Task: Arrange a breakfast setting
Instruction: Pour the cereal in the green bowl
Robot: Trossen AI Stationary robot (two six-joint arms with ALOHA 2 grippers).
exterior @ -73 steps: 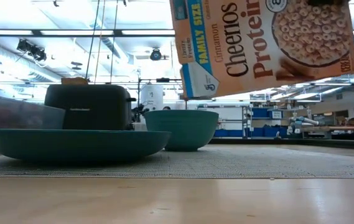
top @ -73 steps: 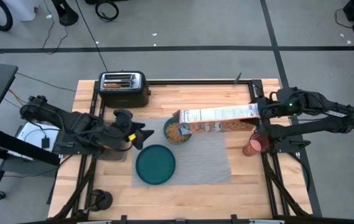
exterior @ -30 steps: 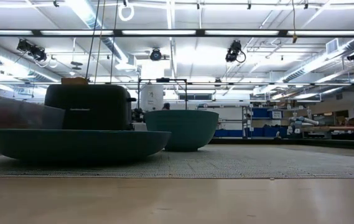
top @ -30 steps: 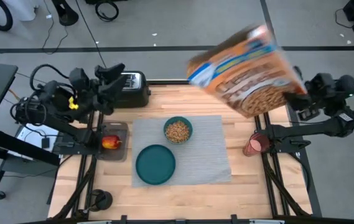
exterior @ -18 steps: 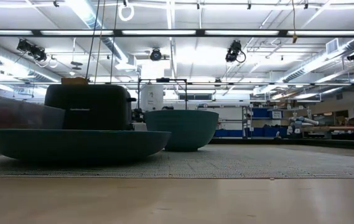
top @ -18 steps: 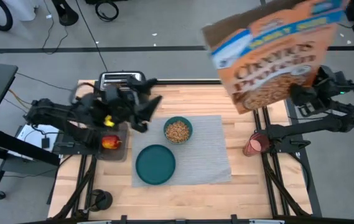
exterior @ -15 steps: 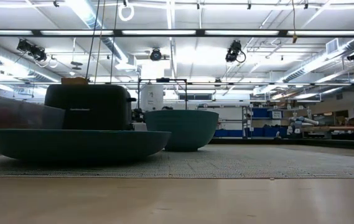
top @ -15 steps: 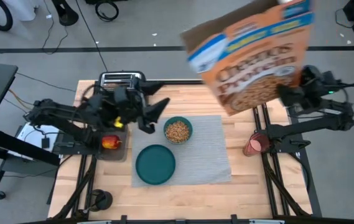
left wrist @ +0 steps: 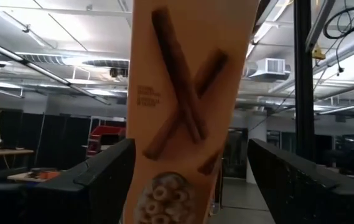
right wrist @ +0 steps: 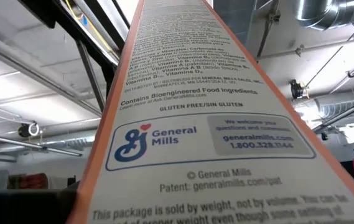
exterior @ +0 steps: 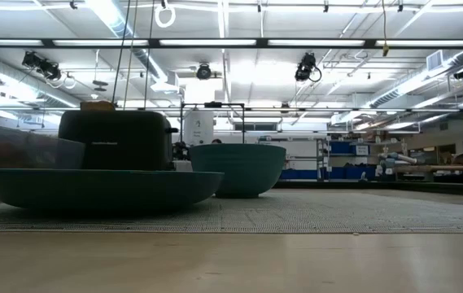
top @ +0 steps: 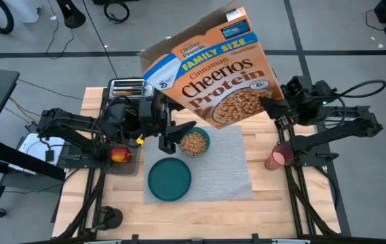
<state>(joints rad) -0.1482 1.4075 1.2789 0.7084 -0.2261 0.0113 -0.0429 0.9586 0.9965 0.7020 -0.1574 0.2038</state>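
The right gripper (top: 274, 107), clamped on the raised cereal box (top: 206, 68), could lose it; the box would hit the full bowl (top: 194, 142); left gripper (top: 178, 132) open nearby

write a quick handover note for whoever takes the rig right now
Right gripper: shut on the cereal box, held high above the table.
Left gripper: open, empty, raised beside the box.
Placemat carries the bowl, filled with cereal, and the empty plate. Cup stands off the mat's right edge. Fruit sits in a bin at left. Toaster at back.
Done: cereal poured.
Left: set box down, place cup and fruit; spoon not visible, toast in toaster.
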